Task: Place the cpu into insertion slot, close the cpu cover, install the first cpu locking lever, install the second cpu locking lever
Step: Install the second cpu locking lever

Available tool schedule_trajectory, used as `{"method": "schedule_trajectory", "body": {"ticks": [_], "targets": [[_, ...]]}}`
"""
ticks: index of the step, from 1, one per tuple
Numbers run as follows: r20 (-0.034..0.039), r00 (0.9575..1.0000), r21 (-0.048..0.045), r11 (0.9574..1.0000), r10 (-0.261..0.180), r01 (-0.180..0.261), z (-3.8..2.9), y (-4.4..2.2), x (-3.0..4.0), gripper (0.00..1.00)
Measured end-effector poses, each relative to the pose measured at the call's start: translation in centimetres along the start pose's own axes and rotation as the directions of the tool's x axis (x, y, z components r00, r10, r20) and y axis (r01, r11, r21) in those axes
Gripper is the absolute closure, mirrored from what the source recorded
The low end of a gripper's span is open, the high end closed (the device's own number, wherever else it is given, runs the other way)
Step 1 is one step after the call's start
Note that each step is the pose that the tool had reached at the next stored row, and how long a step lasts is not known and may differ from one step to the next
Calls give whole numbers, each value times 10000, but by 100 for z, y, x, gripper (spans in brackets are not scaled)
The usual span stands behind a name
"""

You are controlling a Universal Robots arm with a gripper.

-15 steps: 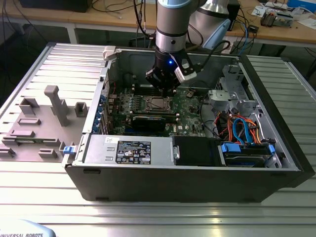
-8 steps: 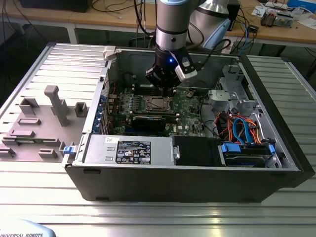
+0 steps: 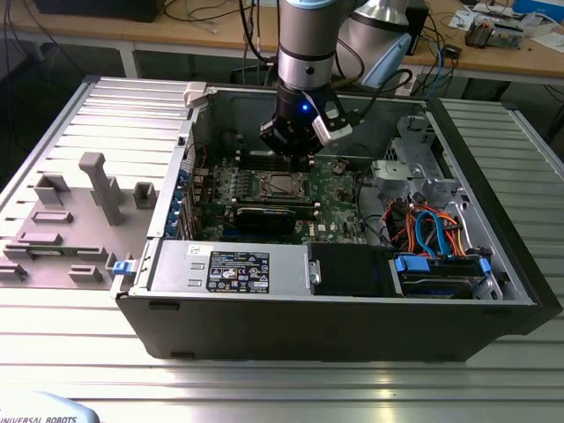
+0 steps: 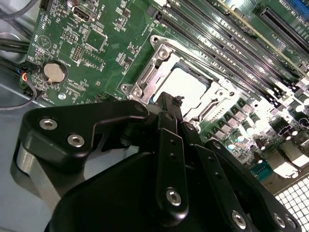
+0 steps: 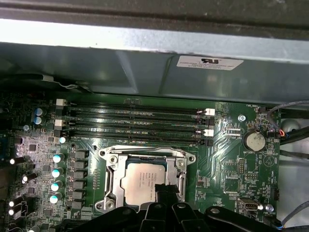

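The arm reaches down into an open computer case (image 3: 493, 291) lying on its side on a ribbed metal table (image 3: 282, 379), and the gripper (image 3: 300, 157) hangs directly over the motherboard (image 3: 339, 198), just above the processor socket. In both wrist views the cpu (image 5: 144, 183) lies flat in the insertion slot (image 5: 112, 181), its pale metal top facing up, and the cpu cover (image 5: 179, 166) is down over it — the silver frame rims the chip on all sides and the top shows through the central cut-out. In the second wrist view the black fingers (image 4: 170, 145) run close together to a narrow tip whose end lies at the near edge of the cover, at about 6 o'clock from the chip; the jaws look clenched with nothing between them, and whether the tip touches the frame I cannot tell. In the first wrist view the memory slots (image 5: 135, 121) run in parallel rows at 12 o'clock from the socket, and a round coin cell battery (image 5: 254, 141) sits at roughly 2 o'clock, well apart from it. In the exterior view a labelled power supply (image 3: 229, 264) lies along the case's near wall, at 7 o'clock from the socket, and a bundle of blue and orange cables (image 3: 432, 233) fills the bay at 4 o'clock — toward the exterior view's right.
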State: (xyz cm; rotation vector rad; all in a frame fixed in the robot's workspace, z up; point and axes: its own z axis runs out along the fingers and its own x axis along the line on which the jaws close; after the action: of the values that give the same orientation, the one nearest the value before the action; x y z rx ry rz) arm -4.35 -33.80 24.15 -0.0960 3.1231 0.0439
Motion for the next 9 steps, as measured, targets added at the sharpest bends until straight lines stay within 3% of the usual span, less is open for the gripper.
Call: {"method": "schedule_trajectory", "body": {"ticks": [9], "targets": [[-1,10000,3,10000,-1,1,2,-42,3,89]]}}
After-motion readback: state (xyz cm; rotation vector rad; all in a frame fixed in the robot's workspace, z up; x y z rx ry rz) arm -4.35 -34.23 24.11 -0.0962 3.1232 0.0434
